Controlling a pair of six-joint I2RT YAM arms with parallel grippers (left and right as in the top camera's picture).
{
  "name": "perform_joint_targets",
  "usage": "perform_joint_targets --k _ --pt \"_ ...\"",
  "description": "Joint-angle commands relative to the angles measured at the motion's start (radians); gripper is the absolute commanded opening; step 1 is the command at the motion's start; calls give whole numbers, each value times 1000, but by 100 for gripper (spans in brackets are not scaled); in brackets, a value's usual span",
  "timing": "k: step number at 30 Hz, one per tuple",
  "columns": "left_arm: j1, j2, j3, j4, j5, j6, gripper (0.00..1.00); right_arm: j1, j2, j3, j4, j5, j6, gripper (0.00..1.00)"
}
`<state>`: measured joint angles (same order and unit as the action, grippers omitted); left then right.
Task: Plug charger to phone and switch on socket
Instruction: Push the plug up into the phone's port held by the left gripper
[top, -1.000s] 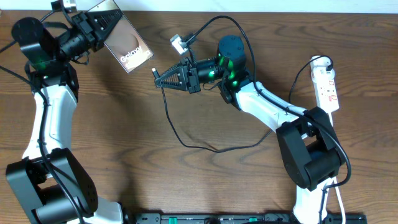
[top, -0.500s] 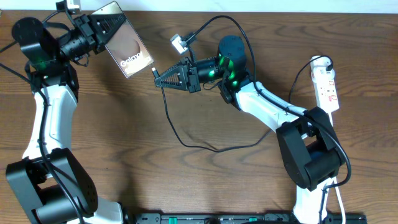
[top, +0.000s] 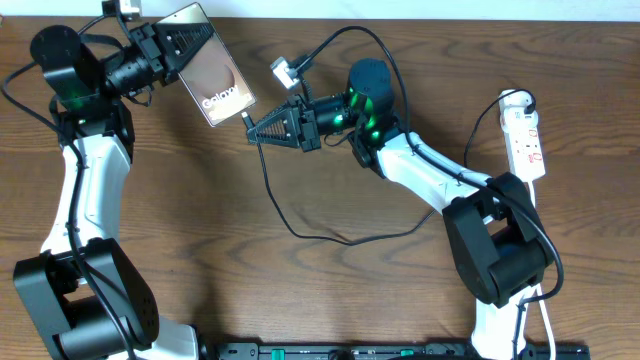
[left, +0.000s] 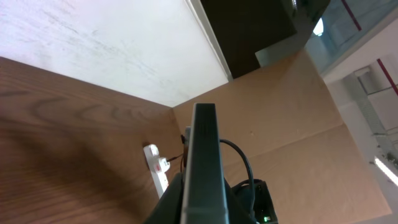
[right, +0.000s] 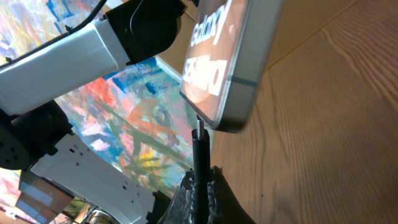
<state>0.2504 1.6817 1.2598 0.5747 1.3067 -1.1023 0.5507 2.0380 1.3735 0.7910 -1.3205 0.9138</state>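
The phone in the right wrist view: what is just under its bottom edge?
The charger's plug tip, held by the right fingers, is just short of that edge; the port itself is hidden.

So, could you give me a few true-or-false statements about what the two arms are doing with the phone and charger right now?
1. The left gripper holds the phone up, tilted. True.
2. The right gripper is empty. False: it is shut on the charger, near its plug tip.
3. The charger's tip is just short of the phone's edge. True; it is not yet in.
4. The socket lies beside the phone. False: it lies at the right side of the table, well apart from the phone.
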Motion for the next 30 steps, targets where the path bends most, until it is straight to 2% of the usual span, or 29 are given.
perform_joint_targets --k 1,25,30 --pt "0 -15 12 11 13 9 7 13 -2 10 6 -6 10 1" --pt "-34 -15 12 11 47 10 7 14 -2 10 5 5 18 1" --pt "-34 -15 12 11 82 48 8 13 -2 10 5 22 52 1"
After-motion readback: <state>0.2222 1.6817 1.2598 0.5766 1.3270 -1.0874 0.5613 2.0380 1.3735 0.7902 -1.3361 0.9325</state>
